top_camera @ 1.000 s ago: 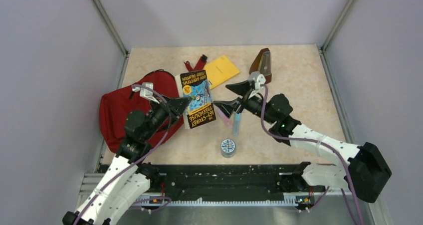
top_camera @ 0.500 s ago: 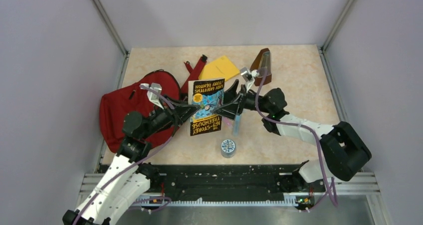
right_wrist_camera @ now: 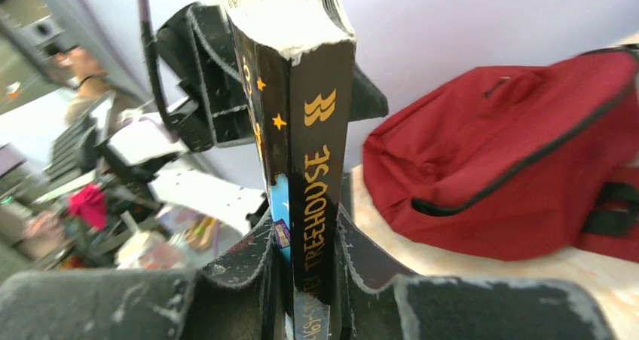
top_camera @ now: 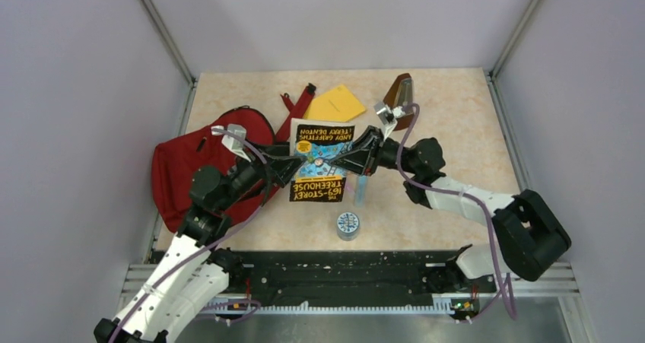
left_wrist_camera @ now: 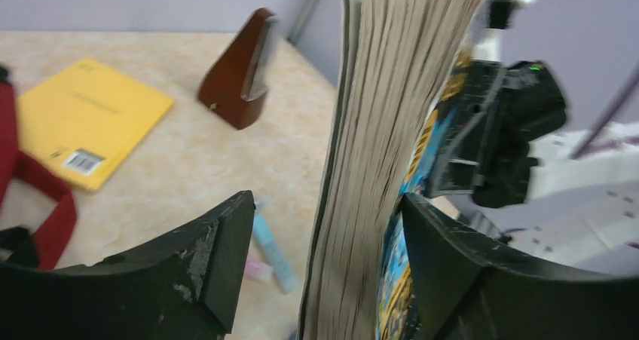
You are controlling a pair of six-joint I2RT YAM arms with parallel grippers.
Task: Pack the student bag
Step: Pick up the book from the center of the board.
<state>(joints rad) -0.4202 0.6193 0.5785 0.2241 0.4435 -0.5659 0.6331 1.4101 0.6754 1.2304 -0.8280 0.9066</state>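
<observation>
From above, top camera: you have a beige marbled table (top_camera: 464, 130) boxed in by pale lilac walls (top_camera: 76, 92) with metal corner posts (top_camera: 163, 31).
- Bag (top_camera: 190, 164): soft red fabric with black zip and trim. It lies slumped at the table's left side, and one red strap (top_camera: 298, 100) trails toward the far edge.
- Book (top_camera: 323, 164): black-and-yellow cover facing up, just right of the bag and between both arms.
- Left claw (top_camera: 291, 166) is at the book's left edge; right claw (top_camera: 346, 159) is on its right edge.
- Also on the table: yellow pad (top_camera: 336, 103), brown metronome (top_camera: 399, 92), blue tube (top_camera: 360, 187), round tin (top_camera: 347, 225).

Left wrist camera: your left claw (left_wrist_camera: 325, 204) has its jaws apart with the book's page edges (left_wrist_camera: 377, 129) between them. There is a bare gap on one side, and the other jaw sits close to the cover. Beyond lie the pad (left_wrist_camera: 87, 117), the metronome (left_wrist_camera: 241, 76), a length of red strap (left_wrist_camera: 45, 204) and the tube (left_wrist_camera: 273, 249).

Right wrist camera: your right claw (right_wrist_camera: 305, 234) is clamped on the book's spine (right_wrist_camera: 320, 151), with a finger (right_wrist_camera: 241, 264) against each cover. The bag (right_wrist_camera: 512, 144) lies behind to the right, flat on the table, its black zip line curving across the red cloth. You cannot tell whether the zip is undone.
</observation>
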